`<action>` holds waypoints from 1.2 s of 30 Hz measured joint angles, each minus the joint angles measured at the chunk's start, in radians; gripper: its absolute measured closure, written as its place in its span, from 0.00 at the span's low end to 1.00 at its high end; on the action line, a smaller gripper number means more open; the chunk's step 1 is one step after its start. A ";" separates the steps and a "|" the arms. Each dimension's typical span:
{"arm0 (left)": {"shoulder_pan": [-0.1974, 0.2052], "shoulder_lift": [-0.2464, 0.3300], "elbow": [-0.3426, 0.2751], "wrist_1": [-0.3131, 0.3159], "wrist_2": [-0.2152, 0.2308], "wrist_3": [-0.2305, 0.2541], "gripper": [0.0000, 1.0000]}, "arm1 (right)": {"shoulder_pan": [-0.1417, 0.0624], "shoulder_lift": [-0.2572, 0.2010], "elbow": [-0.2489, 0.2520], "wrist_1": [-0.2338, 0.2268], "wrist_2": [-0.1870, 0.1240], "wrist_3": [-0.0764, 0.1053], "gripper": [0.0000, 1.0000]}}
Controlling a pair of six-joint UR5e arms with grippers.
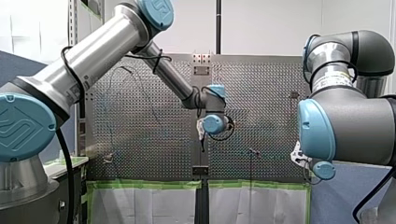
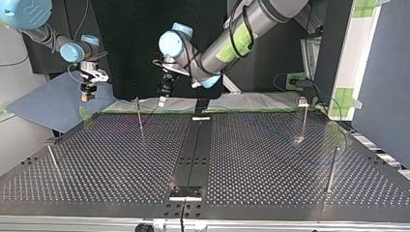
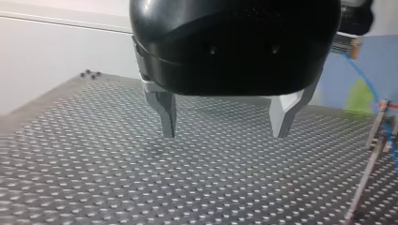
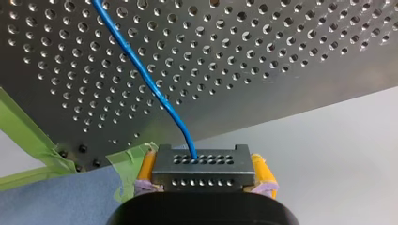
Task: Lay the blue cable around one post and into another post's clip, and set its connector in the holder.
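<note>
My right gripper [image 4: 202, 180] has its yellow pads shut on a dark multi-pin connector [image 4: 201, 168]. The blue cable [image 4: 145, 77] runs from the connector out over the perforated table [image 4: 281, 56]. In the top view this gripper [image 2: 87, 95] hangs off the table's far left corner. My left gripper [image 3: 225, 126] hovers low over the table, open, with nothing between its metal fingers [image 3: 166, 115]. In the top view it [image 2: 162, 100] stands beside a thin post [image 2: 139, 116]. Beside it in the left wrist view, the blue cable [image 3: 363, 77] reaches a post with a clip [image 3: 378, 124].
More thin posts [image 2: 304, 118] [image 2: 332, 166] [image 2: 53, 162] stand near the table's edges. A black strip [image 2: 196, 150] runs down the middle, with a pale bracket [image 2: 186, 193] at its near end. A green box with wires [image 2: 295, 79] sits behind the far right corner.
</note>
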 joint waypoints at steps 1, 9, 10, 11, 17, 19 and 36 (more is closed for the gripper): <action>0.000 0.008 -0.008 0.006 -0.002 -0.003 0.00 | 0.001 0.000 0.000 0.000 0.000 0.000 1.00; 0.004 0.077 -0.077 0.038 -0.039 -0.018 0.00 | 0.004 0.001 0.000 0.000 -0.001 0.000 1.00; 0.005 0.084 -0.085 0.042 -0.040 -0.018 0.00 | 0.004 0.001 0.000 0.000 -0.001 0.000 1.00; 0.005 0.092 -0.092 0.045 -0.041 -0.019 0.00 | 0.004 0.001 0.000 0.000 -0.001 0.000 1.00; 0.019 0.144 -0.145 0.069 -0.043 -0.024 0.00 | 0.007 0.001 0.000 0.000 -0.001 0.001 1.00; 0.025 0.161 -0.162 0.082 -0.043 -0.029 0.00 | 0.008 0.001 0.000 -0.001 -0.001 0.001 1.00; 0.117 0.322 -0.322 0.214 0.007 -0.046 0.00 | 0.010 0.001 -0.003 0.001 -0.002 0.001 1.00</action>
